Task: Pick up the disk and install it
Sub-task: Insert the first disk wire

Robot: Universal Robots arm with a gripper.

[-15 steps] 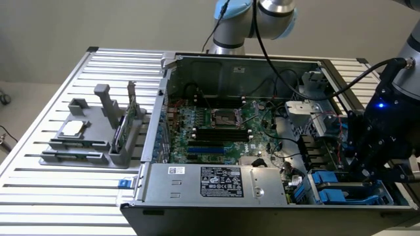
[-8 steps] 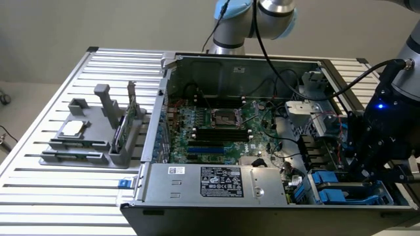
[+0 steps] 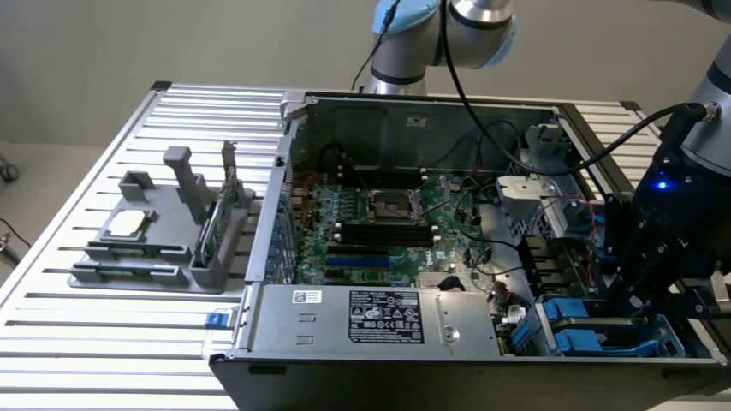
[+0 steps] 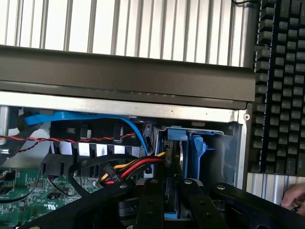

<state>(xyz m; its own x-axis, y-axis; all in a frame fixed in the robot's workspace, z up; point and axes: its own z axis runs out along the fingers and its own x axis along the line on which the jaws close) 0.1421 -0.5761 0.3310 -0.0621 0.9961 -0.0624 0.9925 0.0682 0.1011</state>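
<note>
While the black gripper [image 3: 653,282] is lowered into the corner of the open computer case [image 3: 400,111] at the exterior view's right, its fingers [image 4: 151,202] are seen in the wrist view drawn close together on the upper edge of the disk [image 4: 172,164]. The disk, edged by its blue carrier frame, is held upright and is sunk part of the way into the blue drive bay [image 3: 594,330] beside the case's side wall. A blue data cable [image 4: 86,118] is strung across the case just beside the bay, and a bundle of red, yellow and black power wires [image 4: 126,169] is run up to the disk's side. The green motherboard [image 3: 377,227] is laid across the middle of the case, with the labelled power supply [image 3: 377,317] along its near edge. On the slatted desk [image 3: 149,360] at the exterior view's left, close beside the case, a grey holder [image 3: 149,248] is set with a small square silver chip [image 3: 126,224] and an upright green circuit card [image 3: 211,227]. A black keyboard [image 4: 281,86] is seen beside the case in the wrist view, with a person's hand [image 4: 294,196] at the picture's edge.
</note>
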